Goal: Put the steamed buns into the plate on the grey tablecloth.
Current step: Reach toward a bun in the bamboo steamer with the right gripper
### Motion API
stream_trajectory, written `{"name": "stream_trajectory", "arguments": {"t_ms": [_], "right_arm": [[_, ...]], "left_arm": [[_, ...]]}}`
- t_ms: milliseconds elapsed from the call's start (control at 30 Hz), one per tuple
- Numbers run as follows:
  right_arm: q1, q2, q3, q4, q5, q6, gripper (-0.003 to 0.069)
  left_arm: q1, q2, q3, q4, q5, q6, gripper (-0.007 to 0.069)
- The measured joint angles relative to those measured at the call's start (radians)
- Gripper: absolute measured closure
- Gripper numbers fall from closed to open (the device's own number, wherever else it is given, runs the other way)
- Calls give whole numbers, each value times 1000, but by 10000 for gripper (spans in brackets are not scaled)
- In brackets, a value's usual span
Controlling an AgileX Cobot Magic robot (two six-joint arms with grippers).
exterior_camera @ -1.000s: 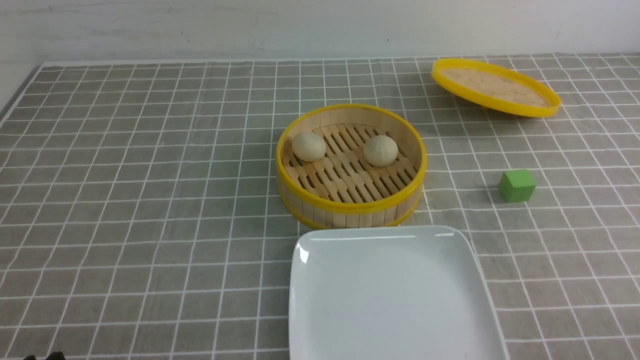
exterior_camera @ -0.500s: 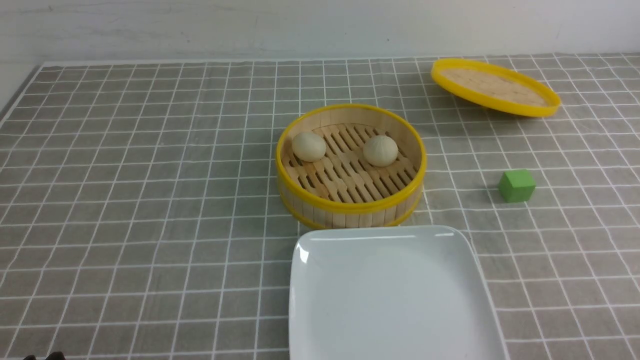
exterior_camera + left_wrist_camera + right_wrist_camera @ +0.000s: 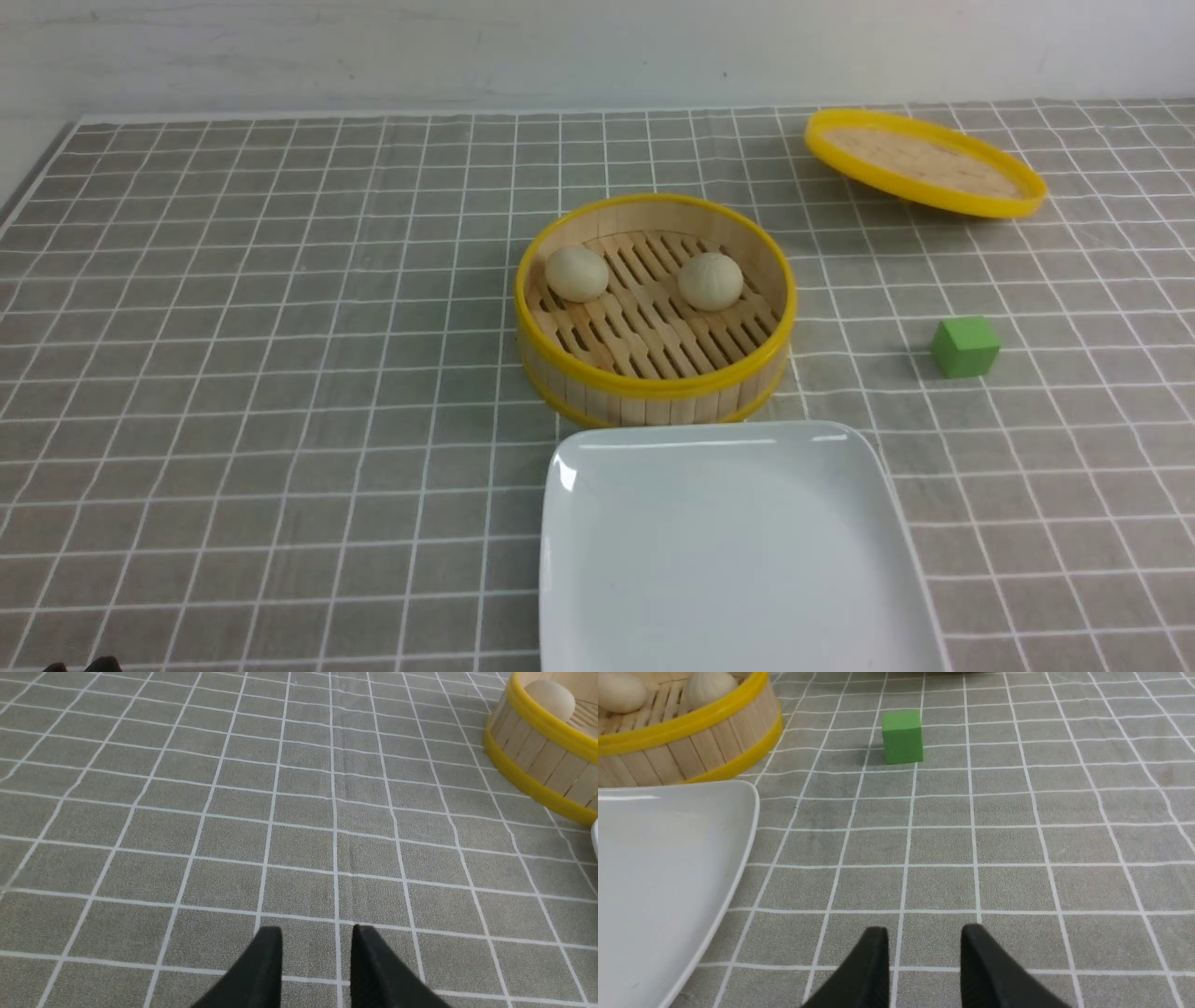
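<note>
Glossy white plate (image 3: 738,551), matt grey tablecloth (image 3: 280,392), slatted bamboo steamer (image 3: 653,403).

Room type unclear — a grey tablecloth (image 3: 233,387), bamboo steamer (image 3: 655,406) and pale backdrop (image 3: 597,51) — kitchen-like tabletop.

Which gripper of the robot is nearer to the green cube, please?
Right. The right gripper is on the near side of the green cube; the left gripper is far to its left.

We hold both grippers open with nothing between the fingertips, our left gripper (image 3: 316,933) and our right gripper (image 3: 924,933) each showing two dark fingers set apart in its own wrist view, while only dark tips of our left one edge into the front view.
</note>
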Motion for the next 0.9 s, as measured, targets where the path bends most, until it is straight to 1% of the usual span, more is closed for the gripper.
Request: {"name": "stream_trajectory", "arguments": {"t_ms": [367,467,533,600,633,667,700,800,900], "right_arm": [[0,0,0,-5,0,0,419],[0,0,0,14,-3,12,419],[2,0,1,151,-18,98,419],[3,0,6,286,-38,182,419],[3,0,6,299,-39,190,419],[3,0,6,379,-50,236,419],[3,0,6,428,-57,257,419],[3,0,6,514,-70,277,419],[3,0,6,529,-84,279,419]], "left_arm": [[0,0,0,0,0,0,384],[0,0,0,-13,-1,-15,384],[0,0,0,-137,0,-122,384],[0,0,2,-293,4,-239,384],[0,0,2,-324,4,-280,384],[0,0,4,-413,6,-357,384],[0,0,6,-477,6,-414,384],[0,0,9,-612,4,-530,384],[0,0,9,-653,-26,-561,384]]}}
